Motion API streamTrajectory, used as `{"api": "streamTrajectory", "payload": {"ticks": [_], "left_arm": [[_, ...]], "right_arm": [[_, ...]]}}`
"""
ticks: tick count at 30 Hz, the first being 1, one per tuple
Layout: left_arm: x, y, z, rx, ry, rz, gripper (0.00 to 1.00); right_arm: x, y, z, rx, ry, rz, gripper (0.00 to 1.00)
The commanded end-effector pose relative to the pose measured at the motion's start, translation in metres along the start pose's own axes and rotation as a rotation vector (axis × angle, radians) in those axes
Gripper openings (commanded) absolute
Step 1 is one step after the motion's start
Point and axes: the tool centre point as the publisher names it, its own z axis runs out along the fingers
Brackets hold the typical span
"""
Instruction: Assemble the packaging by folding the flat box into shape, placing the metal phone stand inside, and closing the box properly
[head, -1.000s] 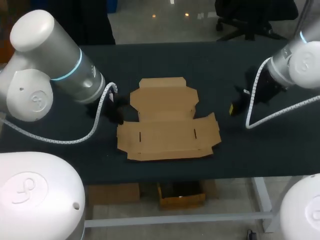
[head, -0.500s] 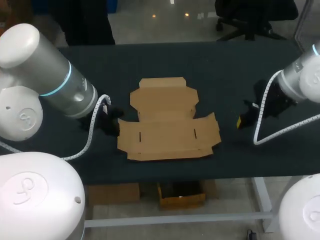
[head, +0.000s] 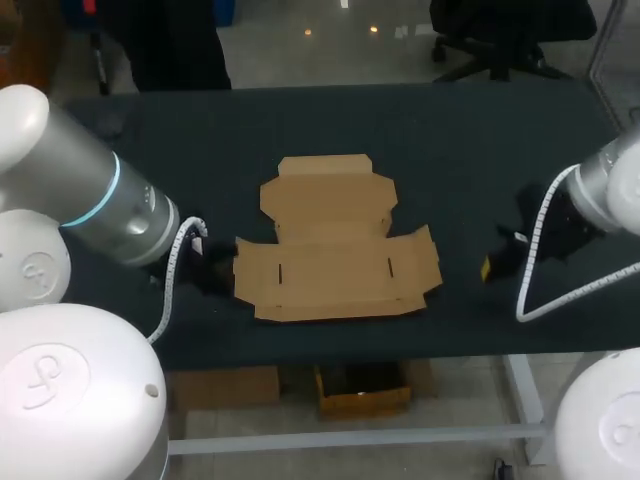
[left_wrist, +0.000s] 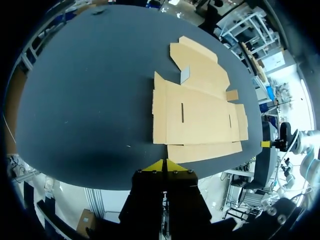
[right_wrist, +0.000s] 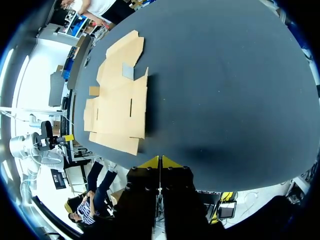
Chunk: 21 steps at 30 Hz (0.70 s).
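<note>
Both arms have drawn back toward the near edge of the table (head: 450, 130) since a second ago. The left gripper (left_wrist: 164, 165) and right gripper (right_wrist: 160, 161) each show yellow tips pressed together, holding nothing. The flat box (head: 335, 240) lies between them, ahead of each: tan cardboard, unfolded, flaps spread, two slits in its wide panel.

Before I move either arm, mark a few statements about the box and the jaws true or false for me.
1. The cardboard box lies flat, unfolded, on the table. True.
2. The right jaws grip the box's right edge. False: they are shut on nothing, clear of the box to its right.
3. The left jaws sit close by the box's left edge. True.
4. The left jaws stand wide open. False: their yellow tips meet, holding nothing.
</note>
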Motion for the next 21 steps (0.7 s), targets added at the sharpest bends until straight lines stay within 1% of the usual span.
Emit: {"api": "streamTrajectory", "payload": {"ticks": [1, 4, 12, 15, 21], "left_arm": [[-0.003, 0.012, -0.004, 0.015, 0.009, 0.004, 0.00], [-0.004, 0.018, -0.003, 0.018, 0.011, 0.010, 0.00], [-0.009, 0.022, 0.004, 0.002, 0.040, -0.008, 0.00], [-0.010, 0.026, 0.008, -0.004, 0.044, -0.008, 0.00], [-0.010, 0.026, 0.008, -0.004, 0.044, -0.008, 0.00]], "right_arm": [[-0.004, -0.011, 0.001, -0.019, 0.010, -0.004, 0.00], [-0.006, -0.018, 0.004, -0.015, 0.011, -0.003, 0.00], [-0.004, -0.030, 0.007, 0.001, 0.006, -0.007, 0.00], [-0.005, -0.032, 0.011, 0.003, 0.019, -0.004, 0.00], [-0.005, -0.032, 0.012, 0.006, 0.028, 0.013, 0.00]]}}
